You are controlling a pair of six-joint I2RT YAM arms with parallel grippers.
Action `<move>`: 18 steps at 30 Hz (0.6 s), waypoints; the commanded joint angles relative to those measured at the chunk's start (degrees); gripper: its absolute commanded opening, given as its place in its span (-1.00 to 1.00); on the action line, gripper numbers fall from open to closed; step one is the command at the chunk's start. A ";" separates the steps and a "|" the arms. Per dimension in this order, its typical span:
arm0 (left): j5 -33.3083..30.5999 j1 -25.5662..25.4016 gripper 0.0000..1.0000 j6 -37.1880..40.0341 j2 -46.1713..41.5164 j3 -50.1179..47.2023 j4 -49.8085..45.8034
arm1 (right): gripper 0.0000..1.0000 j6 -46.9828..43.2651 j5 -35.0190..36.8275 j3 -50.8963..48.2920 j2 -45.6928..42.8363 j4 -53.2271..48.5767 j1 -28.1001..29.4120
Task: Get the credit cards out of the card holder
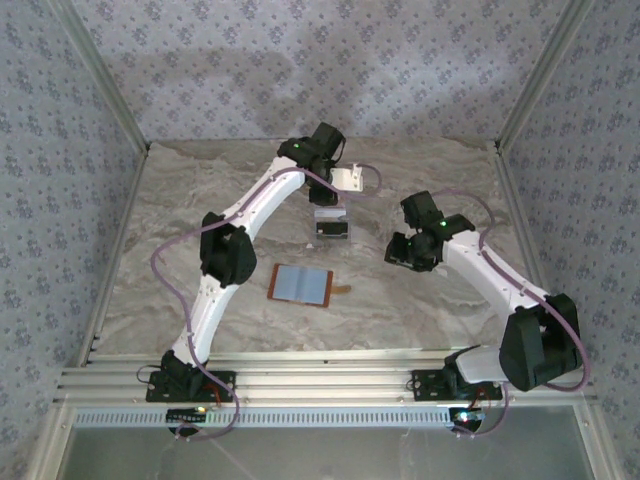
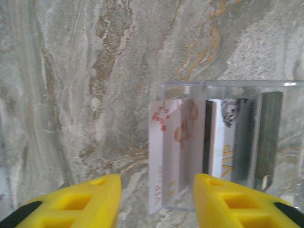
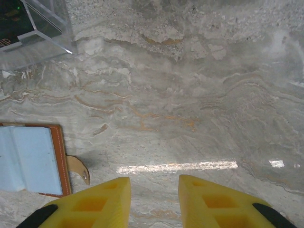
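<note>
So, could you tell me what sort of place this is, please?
Probably a robot test cell rather than a home: a marble-patterned tabletop boxed in by patterned walls, with the left arm and right arm bolted to an aluminium rail.

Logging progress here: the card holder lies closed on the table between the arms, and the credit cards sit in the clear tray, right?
Not closed. The top external view shows the card holder lying open, grey-blue inside facing up. The rest is right: it lies on the table between the arms, and the credit cards sit in the clear tray.
</note>
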 commanded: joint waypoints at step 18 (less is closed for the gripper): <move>0.99 0.20 0.70 0.78 0.25 -1.11 -1.10 | -0.31 -0.82 0.17 1.35 -0.17 -0.09 -0.30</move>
